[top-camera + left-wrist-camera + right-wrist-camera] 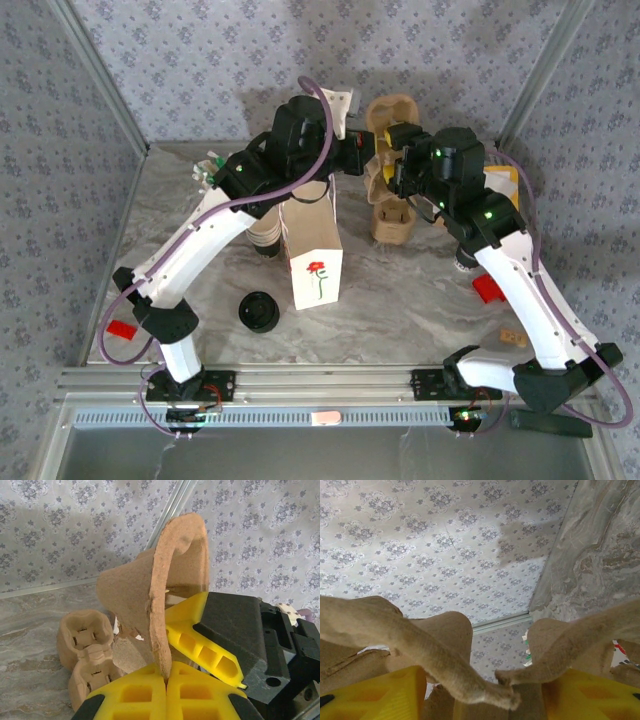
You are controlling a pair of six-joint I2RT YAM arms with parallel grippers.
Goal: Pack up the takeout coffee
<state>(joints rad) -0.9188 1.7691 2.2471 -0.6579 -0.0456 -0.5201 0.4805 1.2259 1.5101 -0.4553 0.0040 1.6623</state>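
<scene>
My left claw (166, 677) is pinching the thin edge of a brown pulp cup carrier (180, 565). Its two yellow fingers are pressed together with only the pulp rim between them. The carrier is standing up on edge out of that grip, raised above the counter (400, 300) near the back wall.

My right claw (481, 700) is facing it from the other side. Its fingers are standing apart with folds of the same carrier lying across and between them. I cannot tell whether they are squeezing it or only resting against it. In the left wrist view, one of those yellow fingers (200, 640) is lying just beside the carrier's lower wall, close to my left fingertips.

More pulp carriers (392, 218) are sitting piled on the counter below the two claws. The white paper bag (318, 262) with a red flower is standing upright mid-counter, under the left arm.

A black lid is sitting on the counter just left of the bag's near corner, apart from it and well apart from both claws. From above I am seeing its round black top, and I cannot make out whether there is a cup beneath. A stack of beige cups (266, 240) is standing behind it beside the bag, partly hidden by the left arm.
</scene>
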